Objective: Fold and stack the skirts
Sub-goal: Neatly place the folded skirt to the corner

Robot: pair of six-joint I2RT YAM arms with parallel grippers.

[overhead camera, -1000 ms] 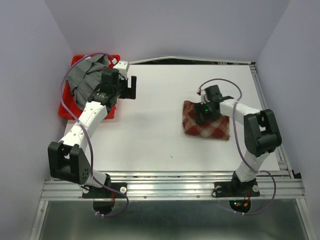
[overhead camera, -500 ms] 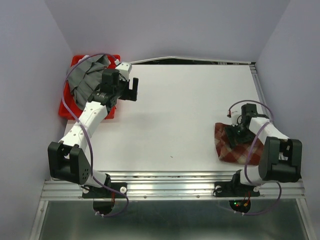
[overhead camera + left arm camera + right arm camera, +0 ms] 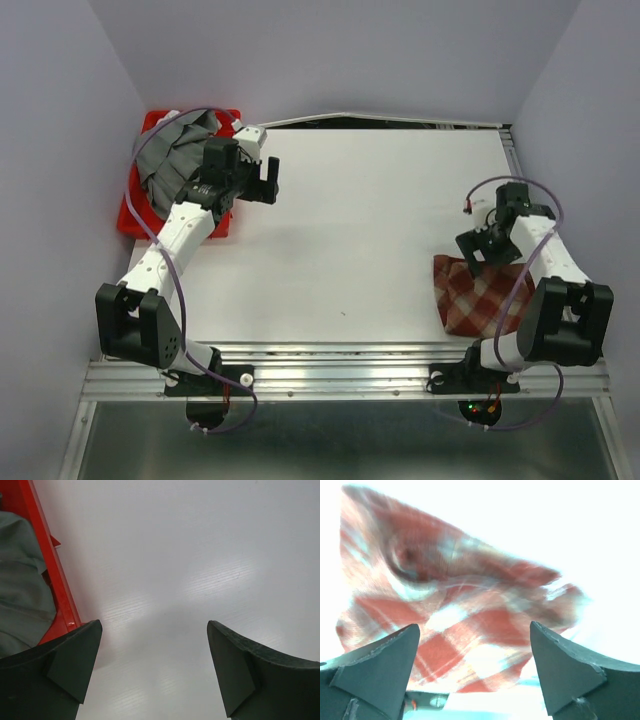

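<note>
Red-and-cream plaid cloth skirt: lies as a compact, roughly square bundle by the right edge of the white surface, toward the near-right corner. It looks folded, with one corner rumpled.
Grey pleated cloth skirt: heaped loosely in the red plastic tray at the far-left corner. It shows no fold and is well apart from the plaid one.
Done so far: going by how it lies, the plaid skirt has had its fold and is set down as the base of a stack.
Left to do: lift the grey skirt out of the tray, spread and fold it on the surface, then lay it on the plaid bundle. By that reckoning the task is about half done.
Right claw: fingers spread wide apart and holding nothing. It hangs over the far-left part of the plaid bundle. In the right wrist view the claw frames the plaid cloth between its two tips. That picture is blurred and washed out, so the tips look clear of the fabric but a light brush cannot be ruled out.
Left claw: fingers also spread wide and empty. In the left wrist view the claw is over bare white surface, with the tray's red rim just beside its left fingertip and grey cloth beyond the rim. It touches neither.
</note>
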